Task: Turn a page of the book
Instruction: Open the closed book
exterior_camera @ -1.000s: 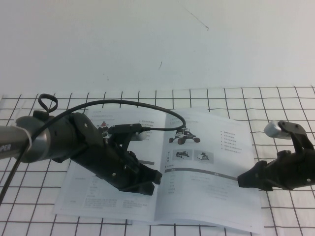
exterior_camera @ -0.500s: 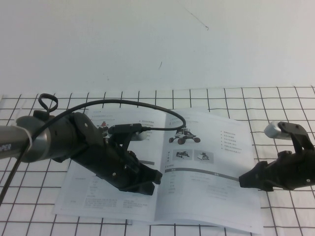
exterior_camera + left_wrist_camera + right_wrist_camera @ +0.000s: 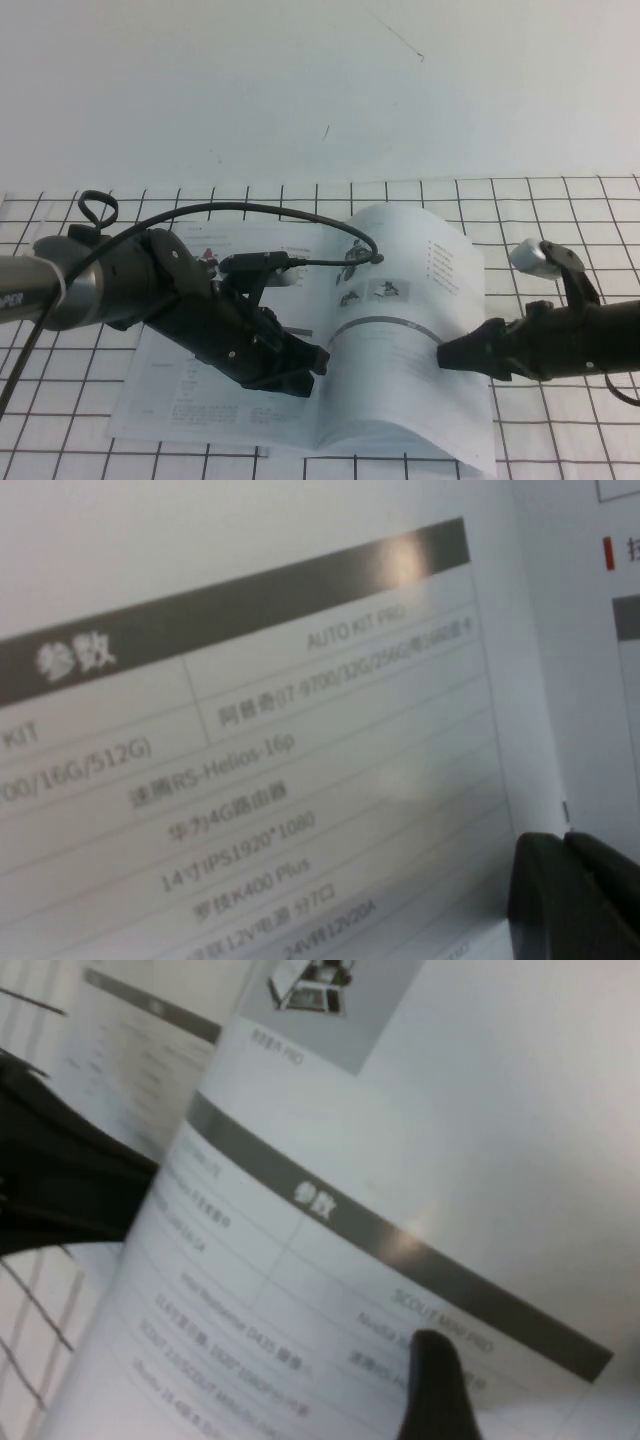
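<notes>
High view shows you the bench (image 3: 580, 200), white with a black grid, and the book (image 3: 190, 400) lying open in the middle of it. Your left gripper (image 3: 295, 365) rests on the left side of the book, near the fold, holding it flat. Its fingers are clenched. Your right gripper (image 3: 452, 355) is at the outer edge of the page (image 3: 400, 380), which is lifted and bowed up like a hill. You cannot tell whether these fingers are pinching the page or only pushing it.

Watch out here. The page is thin and shiny, so it could slip off the right gripper and flop back down. If you push too hard toward the fold, the paper could crease or tear. If the left gripper lets up, the whole book could slide.

The page is white, with a grey bar curving across it, small robot car photos near the top and faint tables of text.
</notes>
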